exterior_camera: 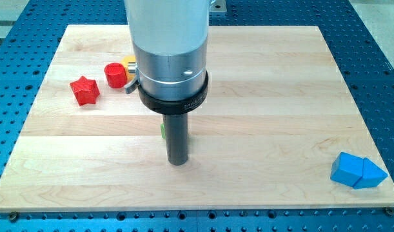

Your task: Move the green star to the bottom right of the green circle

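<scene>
My tip (177, 162) rests on the wooden board (267, 96) a little left of its middle, toward the view's bottom. A thin sliver of a green block (162, 129) shows at the rod's left side, and a faint green edge shows at its right. The rod hides the rest, so I cannot tell its shape or whether it is the star or the circle. No other green block is in view.
A red star (84, 90) and a red cylinder (116, 75) lie at the upper left. A yellow block (129, 62) peeks out from behind the arm beside the cylinder. Blue blocks (358, 171) sit at the lower right corner.
</scene>
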Robot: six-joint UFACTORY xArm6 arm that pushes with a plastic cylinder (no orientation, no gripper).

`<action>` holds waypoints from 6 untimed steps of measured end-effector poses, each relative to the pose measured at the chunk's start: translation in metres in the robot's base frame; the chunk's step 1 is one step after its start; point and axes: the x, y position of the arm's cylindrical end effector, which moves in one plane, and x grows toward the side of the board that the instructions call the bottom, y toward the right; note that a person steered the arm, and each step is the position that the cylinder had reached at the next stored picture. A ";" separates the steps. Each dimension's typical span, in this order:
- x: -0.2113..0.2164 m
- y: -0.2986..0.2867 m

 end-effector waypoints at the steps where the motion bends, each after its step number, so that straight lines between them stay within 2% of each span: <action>1: -0.002 -0.026; 2: -0.047 -0.017; 3: -0.074 0.014; 5: -0.100 0.081; 6: -0.083 0.092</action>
